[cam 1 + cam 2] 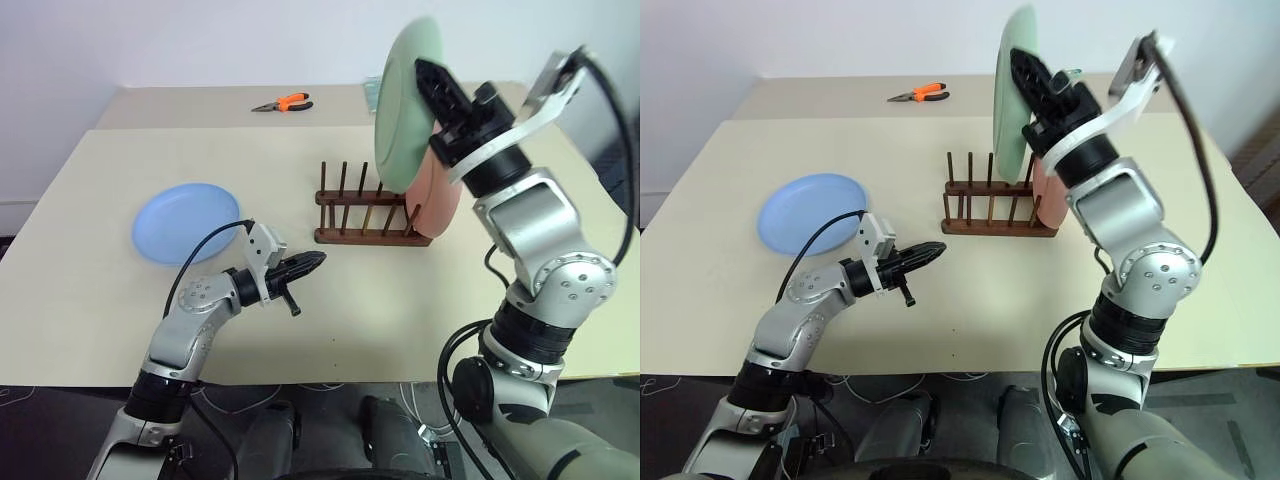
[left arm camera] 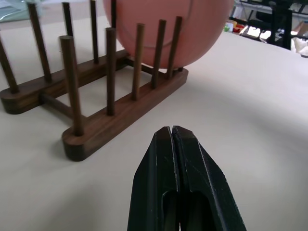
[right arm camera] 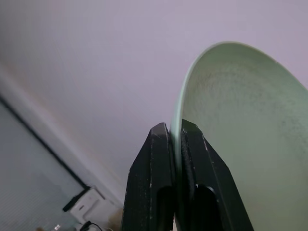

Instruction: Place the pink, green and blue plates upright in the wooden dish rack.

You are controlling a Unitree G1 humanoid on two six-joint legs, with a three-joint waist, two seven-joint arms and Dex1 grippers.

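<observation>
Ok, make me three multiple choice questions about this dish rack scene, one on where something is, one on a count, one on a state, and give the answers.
1. Where is the blue plate?
A. flat on the table
B. in the rack
C. in a gripper

2. How many plates stand in the wooden dish rack?
A. none
B. one
C. two

3. What is the right gripper doing?
A. open and empty
B. shut on the green plate
C. shut on the orange pliers

Answers: A, it lies flat left of the rack; B, the pink plate alone sits between pegs; B, the fingers pinch the raised plate's rim.
</observation>
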